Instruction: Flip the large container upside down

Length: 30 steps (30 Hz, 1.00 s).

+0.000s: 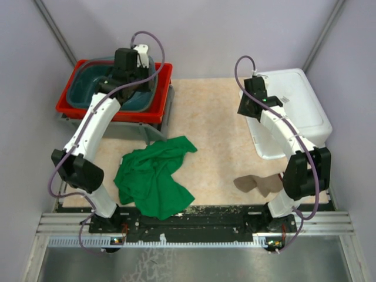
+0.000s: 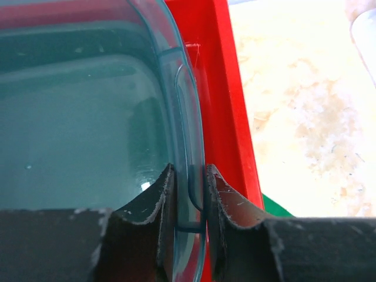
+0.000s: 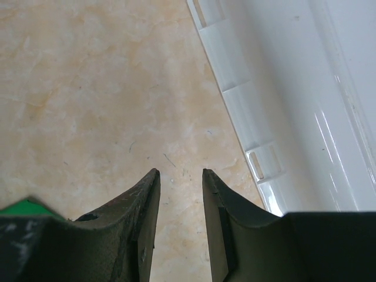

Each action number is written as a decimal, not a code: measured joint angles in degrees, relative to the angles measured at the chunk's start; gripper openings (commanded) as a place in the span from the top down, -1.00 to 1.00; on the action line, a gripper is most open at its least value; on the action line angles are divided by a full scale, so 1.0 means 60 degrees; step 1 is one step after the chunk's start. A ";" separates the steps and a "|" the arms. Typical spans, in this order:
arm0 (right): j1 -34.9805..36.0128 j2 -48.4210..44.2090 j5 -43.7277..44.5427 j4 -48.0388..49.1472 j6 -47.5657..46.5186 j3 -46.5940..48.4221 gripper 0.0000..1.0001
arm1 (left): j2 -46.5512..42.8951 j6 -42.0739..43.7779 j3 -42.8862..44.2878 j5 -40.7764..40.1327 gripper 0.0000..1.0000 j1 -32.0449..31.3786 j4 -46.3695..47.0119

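Observation:
A large white container (image 1: pixel 291 108) lies at the right of the table with its smooth closed side facing up and its rim on the table; its ribbed edge shows in the right wrist view (image 3: pixel 282 88). My right gripper (image 1: pixel 248 108) (image 3: pixel 179 171) is open and empty, over bare table just left of that container. A teal translucent container (image 1: pixel 97 88) (image 2: pixel 76 117) sits open side up inside a red tray (image 1: pixel 70 107) (image 2: pixel 220 88) at the back left. My left gripper (image 1: pixel 138 82) (image 2: pixel 188 171) is shut on the teal container's right rim, one finger inside and one outside.
A grey bin (image 1: pixel 150 126) sits under the red tray. A crumpled green cloth (image 1: pixel 155 176) lies front left of centre and a small brown cloth (image 1: pixel 258 184) lies by the right arm's base. Walls enclose the table on three sides.

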 measured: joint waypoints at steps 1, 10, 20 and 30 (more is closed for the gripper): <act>0.0004 0.0000 -0.0011 -0.0011 0.0000 0.0036 0.28 | -0.0182 0.0004 0.0000 0.0000 1.00 0.0000 -0.0011; -0.0018 0.0000 -0.0197 -0.0171 -0.0095 0.0882 0.28 | -0.2404 0.0426 0.0004 -0.0120 1.00 0.0000 0.0772; -0.0499 -0.0036 -0.0127 -0.0331 -0.0251 0.1978 0.28 | -0.2393 0.0481 0.2091 0.1206 1.00 -0.0197 0.1198; -0.3559 -0.1541 -0.0667 -0.0419 0.0554 0.1996 0.20 | -0.0991 -0.1963 0.2535 0.5905 1.00 -0.1268 0.2725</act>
